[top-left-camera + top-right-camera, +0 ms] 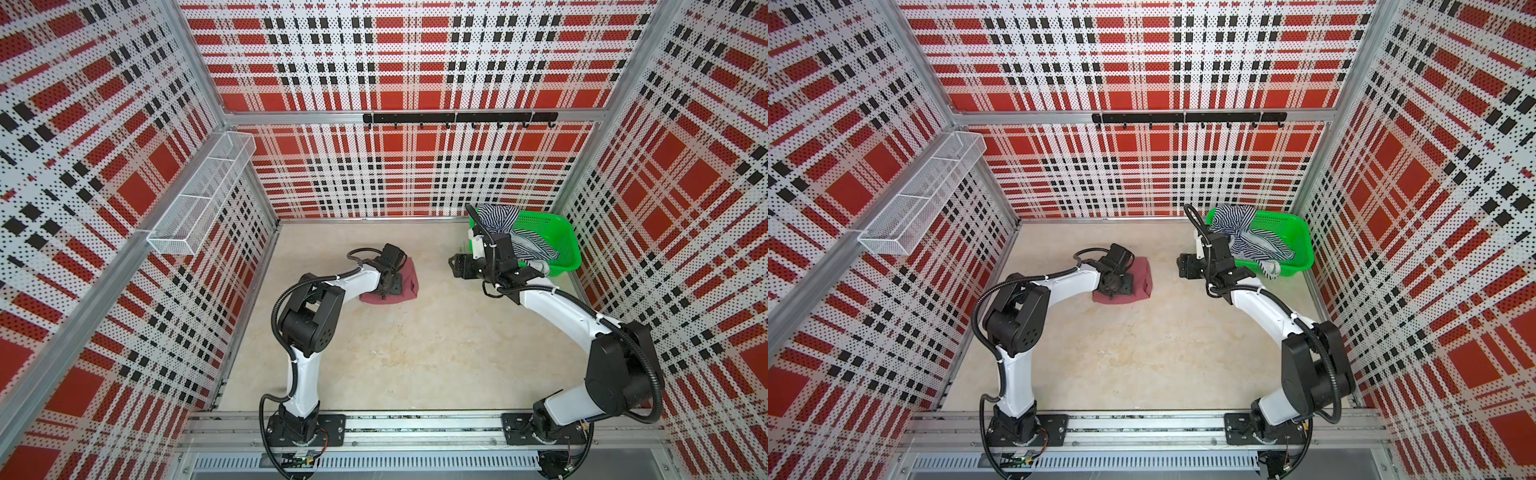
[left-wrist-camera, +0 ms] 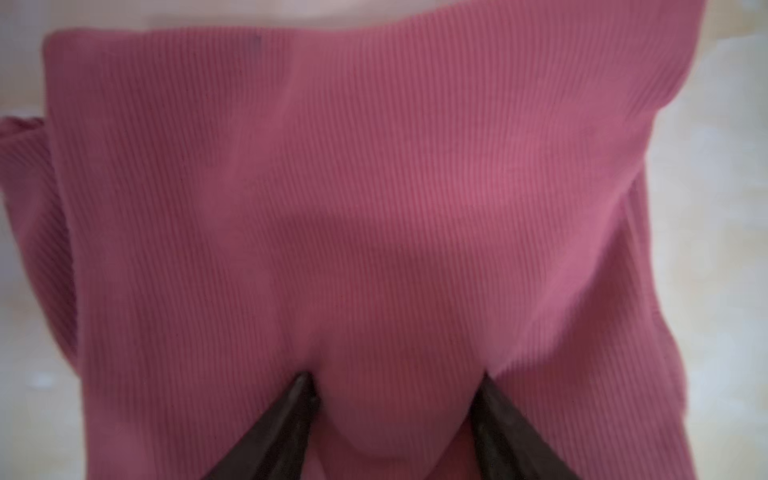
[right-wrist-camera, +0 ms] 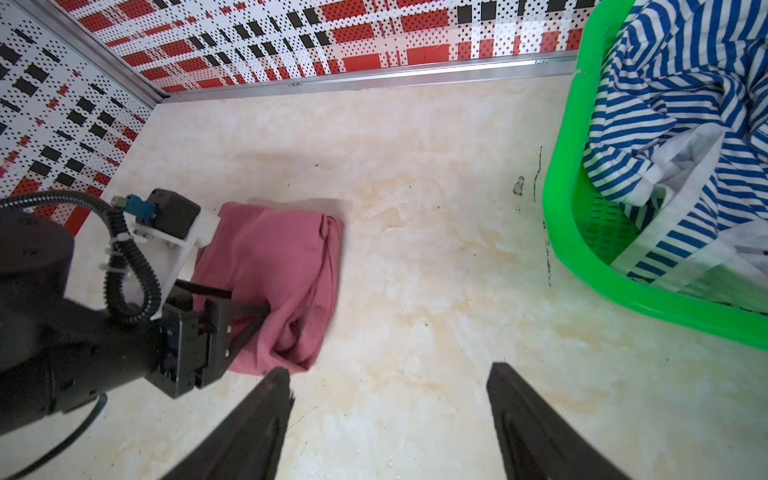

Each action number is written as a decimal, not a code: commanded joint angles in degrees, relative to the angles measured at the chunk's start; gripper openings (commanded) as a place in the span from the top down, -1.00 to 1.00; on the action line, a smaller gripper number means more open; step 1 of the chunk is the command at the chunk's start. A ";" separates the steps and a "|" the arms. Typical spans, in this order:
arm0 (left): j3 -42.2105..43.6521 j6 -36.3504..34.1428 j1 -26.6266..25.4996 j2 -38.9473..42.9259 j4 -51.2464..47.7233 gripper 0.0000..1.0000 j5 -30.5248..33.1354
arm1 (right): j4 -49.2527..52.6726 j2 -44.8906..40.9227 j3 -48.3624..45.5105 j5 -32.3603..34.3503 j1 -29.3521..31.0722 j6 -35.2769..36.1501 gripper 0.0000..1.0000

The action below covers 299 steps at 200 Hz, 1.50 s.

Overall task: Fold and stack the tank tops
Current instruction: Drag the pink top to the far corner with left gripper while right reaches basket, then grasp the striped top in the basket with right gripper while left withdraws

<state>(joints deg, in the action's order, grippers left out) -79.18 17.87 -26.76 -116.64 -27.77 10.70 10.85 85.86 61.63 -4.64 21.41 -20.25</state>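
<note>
Far left: the left gripper (image 2: pixel 397 376) is down on the rose tank top (image 1: pixel 409 280), which lies as a folded, roughly square packet on the table (image 1: pixel 415 353), left of centre in both top views. The jaws stand apart and unclenched. The fingers (image 2: pixel 291 419) press into the upper layer so that a soft ridge of ribbed knit bulges between them, and nothing is pinched. In the right wrist view one side of the packet shows gathered, uneven layers. Assessment: the fabric is light, limp and stretchy. It will bunch under a sliding finger, so the fold should hold only if pressure comes off straight upward. Further right, the right gripper (image 3: pixel 390 370) hangs over bare table between packet and basket, jaws wide and empty. Far right: the striped tank top (image 3: pixel 673 83) lies crumpled in the green basket (image 3: pixel 561 208), part of it hanging over the rim. Assessment: equally light and shapeless, with no breakage risk, but a mid-body pinch would lift a tangled bundle. The better hold is judged to be a white-edged border, with a second hold to spread it flat. The mesh may snag the knit, and the basket may drag along.
</note>
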 commanded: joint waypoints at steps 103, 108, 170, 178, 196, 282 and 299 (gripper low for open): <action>-10.36 -37.58 27.12 -12.27 0.57 -0.34 13.24 | -0.11 -6.24 -2.04 -1.69 -5.21 3.64 -0.57; -10.63 -38.70 27.49 -12.27 1.17 -0.34 12.64 | 0.04 -6.31 -2.04 -1.65 -5.47 3.77 -0.57; -16.05 -38.76 28.61 -9.47 1.79 -0.39 12.29 | 0.00 -8.86 -2.59 -2.27 -9.75 0.00 -1.00; -15.97 -37.45 28.54 -7.17 1.82 -0.54 11.43 | -0.38 -9.61 -3.21 -2.50 -11.29 -1.73 -1.00; -15.53 -32.79 28.34 -1.39 1.99 -0.76 7.87 | -1.19 -10.12 -3.69 -5.25 -14.97 -3.49 -1.00; 19.28 -6.52 18.09 34.43 23.21 -0.70 -1.94 | 14.50 2.73 13.21 8.36 -24.95 2.06 -1.00; 26.27 -2.41 15.86 40.96 26.48 -0.65 -2.48 | 17.23 9.52 19.55 8.14 -25.78 3.17 -1.00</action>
<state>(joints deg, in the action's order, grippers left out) -61.30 6.15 -8.93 -81.38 -8.08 10.41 21.69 87.64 75.07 0.49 -2.79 -19.88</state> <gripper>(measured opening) 0.841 0.999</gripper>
